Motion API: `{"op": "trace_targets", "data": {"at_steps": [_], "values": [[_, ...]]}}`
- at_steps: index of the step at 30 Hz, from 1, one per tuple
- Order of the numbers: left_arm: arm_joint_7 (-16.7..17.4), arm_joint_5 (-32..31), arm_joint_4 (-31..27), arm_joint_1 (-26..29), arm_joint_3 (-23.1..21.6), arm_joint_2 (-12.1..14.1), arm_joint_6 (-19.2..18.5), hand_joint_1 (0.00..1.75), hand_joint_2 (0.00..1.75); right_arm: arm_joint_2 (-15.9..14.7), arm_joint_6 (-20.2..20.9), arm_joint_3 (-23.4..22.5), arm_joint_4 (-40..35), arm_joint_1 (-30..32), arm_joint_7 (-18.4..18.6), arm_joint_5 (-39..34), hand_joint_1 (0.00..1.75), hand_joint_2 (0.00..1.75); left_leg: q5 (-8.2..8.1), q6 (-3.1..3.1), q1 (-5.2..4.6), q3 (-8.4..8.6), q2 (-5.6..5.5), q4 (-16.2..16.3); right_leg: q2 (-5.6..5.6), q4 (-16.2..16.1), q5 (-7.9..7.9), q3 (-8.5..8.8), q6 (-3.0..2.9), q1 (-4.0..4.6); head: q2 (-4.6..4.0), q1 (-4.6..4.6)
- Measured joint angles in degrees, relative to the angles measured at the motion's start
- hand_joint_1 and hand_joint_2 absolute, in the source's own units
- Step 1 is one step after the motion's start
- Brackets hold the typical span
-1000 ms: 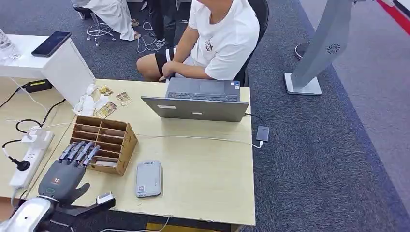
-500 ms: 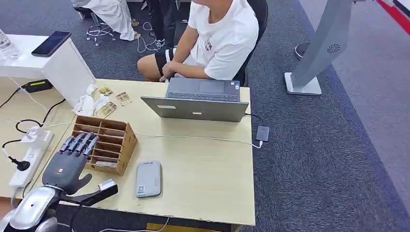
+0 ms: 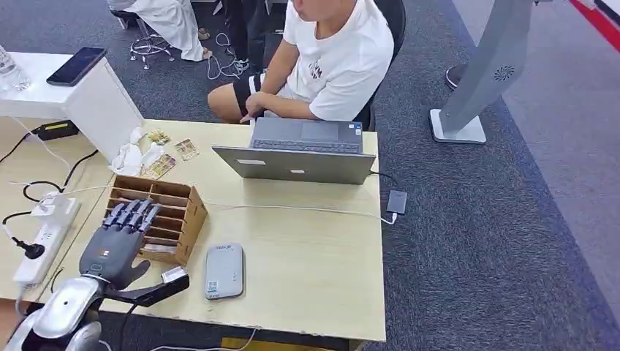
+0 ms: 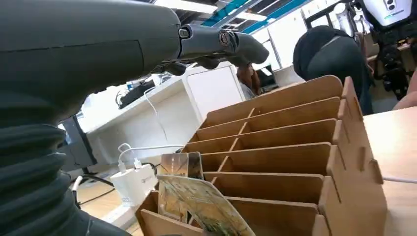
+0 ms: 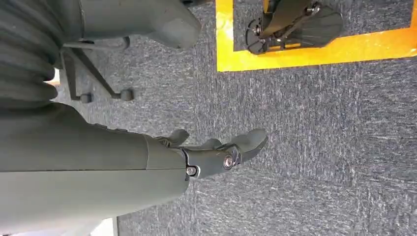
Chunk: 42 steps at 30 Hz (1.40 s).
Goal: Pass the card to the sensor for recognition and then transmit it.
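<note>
— While hunting for writing, found any?
— Only a small label on the grey sensor [image 3: 224, 270], too small to read.
— And the card [image 4: 179, 169]?
— Glossy, printed with a brownish-green picture. Standing on end in the wooden rack [image 4: 295, 162], in the row nearest the robot, long axis upward. Just in front, a second card [image 4: 206, 209] of like print, leaning tilted.
— Left hand [image 3: 117, 240]?
— Hovering over the rack's near edge, fingers straight and slightly apart, holding nothing.
— Right hand [image 5: 216, 152]?
— Hanging above grey carpet [image 5: 319, 147], fingers loosely extended, empty.
</note>
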Motion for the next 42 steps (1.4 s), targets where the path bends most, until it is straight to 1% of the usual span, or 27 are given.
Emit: {"op": "trace_targets", "data": {"at_steps": [7,13,25,29,35,36,42], "values": [[0.0,-0.2,0.9,-1.2,-1.3,-1.0,0.0,0.00,1.75,0.0,0.4,0.0,0.0,-0.1,0.0,0.1,0.00,1.75,0.00,0.00,0.00,0.00,0.00,0.0,0.00,0.0,0.00,0.01,0.00,0.00,0.00,0.02],[0.0,-0.3,1.5,-1.7,-1.5,-1.4,0.0,0.00,1.75,0.0,0.5,0.1,0.0,-0.2,-0.1,0.1,0.00,1.75,0.00,0.00,0.00,0.00,0.00,0.0,0.01,0.0,0.00,0.01,0.00,0.00,0.00,-0.02],[0.6,0.0,2.9,-1.7,-1.7,-1.3,0.0,0.00,1.75,0.0,0.2,0.1,0.0,-0.2,0.0,0.2,0.00,1.75,0.00,0.00,0.00,0.00,0.00,0.0,0.01,0.0,0.00,0.01,0.00,0.00,0.00,0.00],[1.4,0.2,3.3,-1.7,-1.7,-1.3,-0.3,0.00,1.75,0.0,0.2,0.2,0.0,-0.2,0.0,0.5,0.00,1.75,0.00,0.00,0.00,-0.01,0.00,0.0,0.01,0.0,0.00,0.02,0.00,0.00,0.00,0.00],[1.9,0.7,4.6,-1.4,-1.6,-0.7,-0.4,0.00,1.75,0.0,0.2,0.5,0.0,-0.3,0.0,1.1,0.00,1.75,0.00,0.00,0.00,-0.01,0.00,0.0,0.01,0.0,0.00,0.02,0.00,0.00,0.00,0.00],[1.9,0.8,4.8,-1.3,-1.6,-0.7,-0.4,1.75,1.75,0.0,0.2,0.5,0.0,-0.2,0.0,1.1,0.00,1.75,0.00,0.00,0.00,-0.01,0.00,0.0,0.01,0.0,0.00,0.02,0.00,0.00,0.00,-0.02],[1.9,1.4,5.9,-1.2,-1.6,-0.7,-0.6,1.75,1.75,-0.1,0.2,0.5,0.0,-0.3,0.0,1.2,0.00,1.75,0.00,0.00,0.00,-0.02,0.00,0.0,0.00,0.0,0.00,0.02,0.00,0.00,0.00,0.00]]}}
